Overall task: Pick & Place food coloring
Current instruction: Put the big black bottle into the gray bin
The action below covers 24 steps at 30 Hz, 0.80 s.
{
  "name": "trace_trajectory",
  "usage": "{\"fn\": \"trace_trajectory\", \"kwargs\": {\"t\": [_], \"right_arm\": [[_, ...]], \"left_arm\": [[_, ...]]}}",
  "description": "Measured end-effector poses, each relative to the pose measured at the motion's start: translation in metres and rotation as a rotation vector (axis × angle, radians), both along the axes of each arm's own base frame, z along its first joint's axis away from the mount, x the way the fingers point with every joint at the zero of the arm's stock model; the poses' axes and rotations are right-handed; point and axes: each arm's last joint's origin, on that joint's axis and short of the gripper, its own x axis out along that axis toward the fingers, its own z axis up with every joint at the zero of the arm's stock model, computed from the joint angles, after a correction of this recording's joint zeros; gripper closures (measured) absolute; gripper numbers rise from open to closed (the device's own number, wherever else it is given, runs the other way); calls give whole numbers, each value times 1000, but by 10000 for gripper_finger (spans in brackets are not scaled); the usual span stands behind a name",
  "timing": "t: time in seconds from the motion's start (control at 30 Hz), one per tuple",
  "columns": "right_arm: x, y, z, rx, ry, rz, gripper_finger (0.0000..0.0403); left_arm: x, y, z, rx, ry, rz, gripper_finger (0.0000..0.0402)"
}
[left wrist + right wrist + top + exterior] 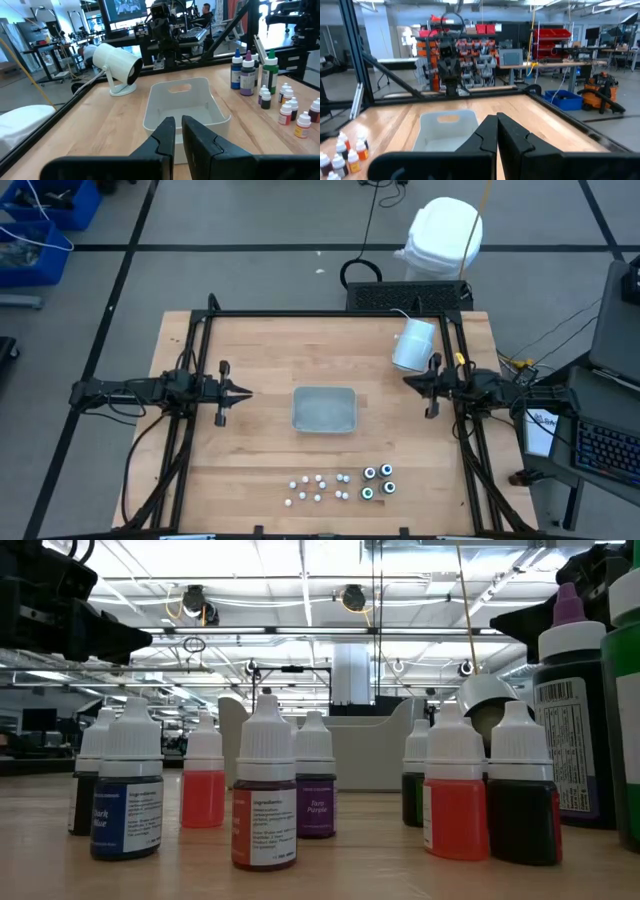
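Food coloring bottles [345, 487] stand beside the tray [324, 409].

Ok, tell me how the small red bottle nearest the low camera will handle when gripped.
The red bottle looks tall for its narrow base, so a sideways nudge would likely tip it. Its tapered white cap probably slips between closing jaws; the body seems safer. Close neighbours, like the dark bottle, may get knocked.

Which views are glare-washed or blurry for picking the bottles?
Low view: ceiling lights blow out the background, near food coloring bottles sharp. Left wrist view: bottles clear, left hand softly blurred. High view: even light, bottles tiny.
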Motion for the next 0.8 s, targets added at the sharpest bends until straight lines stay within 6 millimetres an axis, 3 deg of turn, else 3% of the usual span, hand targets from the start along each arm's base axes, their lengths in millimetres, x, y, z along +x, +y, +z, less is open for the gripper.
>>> {"fn": "trace_trajectory", "kwargs": {"t": [0.2,0.4,0.5,0.63,0.8], "right_arm": [[0,0,1,-2,-13,1,403],[-2,2,16,-32,-148,72,403],[3,7,14,-55,-47,142,401],[5,17,59,-87,-69,206,391],[19,39,112,-170,113,277,377]], "left_arm": [[0,0,2,-41,-25,1,362],[0,0,3,-160,-26,6,362],[0,0,4,-156,-39,12,362],[0,0,5,-153,-51,18,362],[0,1,5,-152,-54,31,362]]}}
